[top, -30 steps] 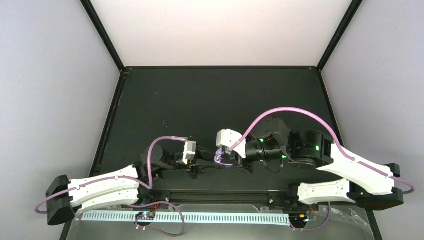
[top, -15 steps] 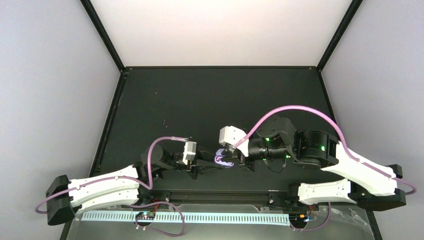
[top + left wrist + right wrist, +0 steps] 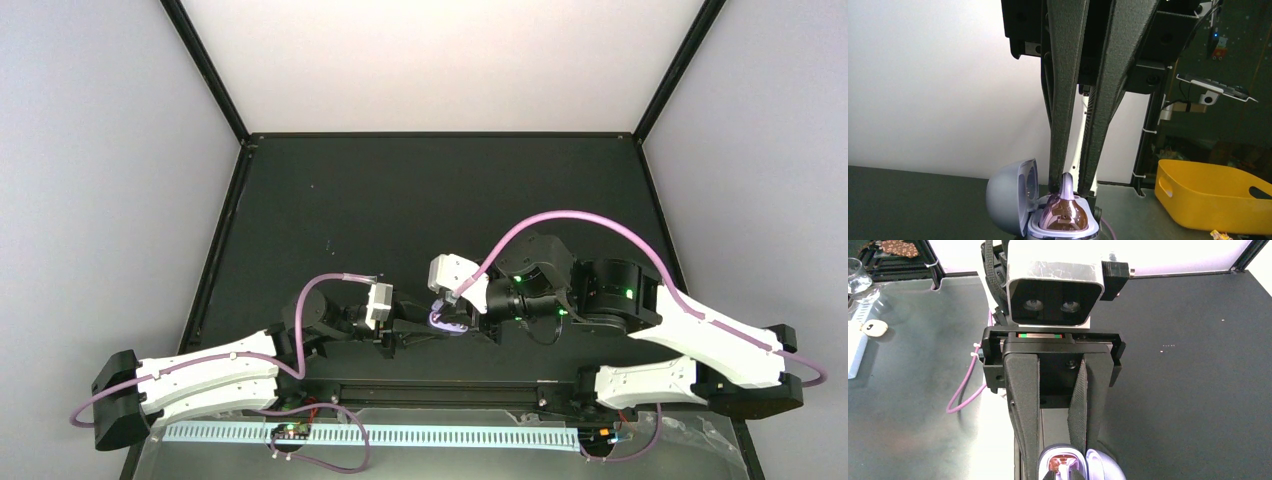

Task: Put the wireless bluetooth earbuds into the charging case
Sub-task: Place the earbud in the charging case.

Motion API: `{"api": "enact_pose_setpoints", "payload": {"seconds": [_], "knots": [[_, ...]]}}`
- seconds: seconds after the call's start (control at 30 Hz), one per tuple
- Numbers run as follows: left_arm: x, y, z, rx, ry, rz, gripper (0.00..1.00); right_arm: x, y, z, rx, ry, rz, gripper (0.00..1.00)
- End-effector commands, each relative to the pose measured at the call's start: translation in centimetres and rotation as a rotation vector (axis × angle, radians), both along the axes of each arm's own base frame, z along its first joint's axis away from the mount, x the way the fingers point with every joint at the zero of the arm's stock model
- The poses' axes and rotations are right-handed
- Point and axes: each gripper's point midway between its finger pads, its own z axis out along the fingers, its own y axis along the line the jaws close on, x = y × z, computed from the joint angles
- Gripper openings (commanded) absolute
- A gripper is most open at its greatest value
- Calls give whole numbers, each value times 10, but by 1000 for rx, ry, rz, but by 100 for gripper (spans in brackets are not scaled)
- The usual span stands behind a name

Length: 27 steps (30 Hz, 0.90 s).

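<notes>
Left wrist: right hand pinches earbud in charging case, tip-to-tip with left hand clamping it.

Pretty clearly a robotics lab: black tabletop boxed in by plain white panels, yellow bin nearby, small wired circuit board at the near edge.

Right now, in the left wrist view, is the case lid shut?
No, the lid of the charging case stands swung open, with a pinkish-purple earbud in the base.
</notes>
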Motion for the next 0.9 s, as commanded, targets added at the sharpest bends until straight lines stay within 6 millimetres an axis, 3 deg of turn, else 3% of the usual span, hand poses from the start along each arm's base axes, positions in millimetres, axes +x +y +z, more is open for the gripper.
{"api": "enact_pose_setpoints", "payload": {"seconds": [0.0, 0.27, 0.87], "knots": [[-3, 5, 24, -57, -41, 3, 2, 0, -3, 0, -12, 5, -16, 6], [-1, 7, 26, -67, -44, 16, 2, 0, -4, -3, -26, 21, -27, 1], [7, 18, 33, -113, -40, 92, 2, 2, 14, 4, 68, 102, -67, 1]]}}
